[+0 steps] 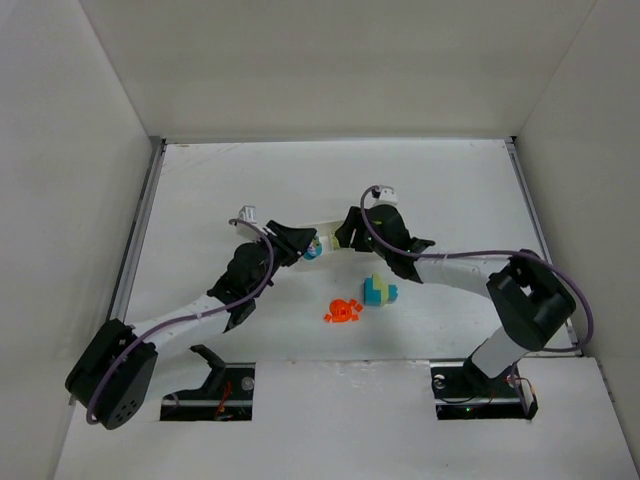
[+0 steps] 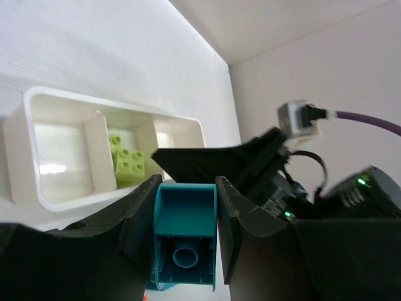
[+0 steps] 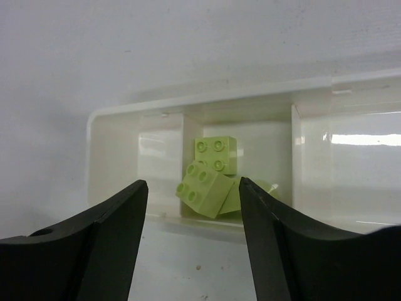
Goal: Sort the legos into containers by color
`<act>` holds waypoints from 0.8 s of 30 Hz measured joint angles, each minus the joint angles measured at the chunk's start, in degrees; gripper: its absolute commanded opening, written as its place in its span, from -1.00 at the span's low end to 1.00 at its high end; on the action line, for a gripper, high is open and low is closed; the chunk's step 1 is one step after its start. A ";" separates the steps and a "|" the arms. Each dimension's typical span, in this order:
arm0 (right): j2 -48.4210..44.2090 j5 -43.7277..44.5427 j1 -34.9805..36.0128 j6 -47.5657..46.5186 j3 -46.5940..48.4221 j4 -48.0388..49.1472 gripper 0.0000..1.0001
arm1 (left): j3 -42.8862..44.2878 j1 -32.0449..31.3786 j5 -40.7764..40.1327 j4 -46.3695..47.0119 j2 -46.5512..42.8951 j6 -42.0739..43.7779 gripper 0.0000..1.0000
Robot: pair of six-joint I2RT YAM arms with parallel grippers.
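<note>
— White desk (image 1: 300, 180), white walls (image 1: 330, 60) on three sides. Where do my bricks stand?

— Start with the teal brick (image 2: 183, 232). Your left jaws pinch it by two opposite sides, with its hollow underside turned toward the wrist camera. It sits just short of the tray (image 2: 15, 157), which lies beyond it in that view. You can't tell from the pictures how high it hangs over the desk.

— And the tray?

— It has three compartments in a row. The green bricks (image 3: 203, 188) lie in the middle one. You can see at least two, and the front one is tilted and touches the one behind it.

— My right side?

— Your right jaws are spread wide with nothing between them. They face that middle compartment from the tray's long side, and the green bricks show through the gap.

— What is loose on the desk?

— On the side of the tray toward your bases, an orange piece (image 1: 343, 312) lies flat by itself. Just beside it, to its right, is a clump (image 1: 379, 291) of teal and green pieces that touch one another. Both lie between your left arm (image 1: 200, 310) and your right arm (image 1: 470, 270). From above, both wrists cover most of the tray.
</note>
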 measured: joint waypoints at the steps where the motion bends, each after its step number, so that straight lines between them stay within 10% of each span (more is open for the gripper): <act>1: -0.63 0.00 -0.02 0.00 -0.09 0.00 0.33 | 0.83 0.17 -0.17 -0.42 0.83 0.55 -0.73; 24: -24.61 -1.31 -3.76 0.00 -16.61 4.46 0.35 | 19.96 -2.75 -8.83 -15.19 21.03 31.82 -0.69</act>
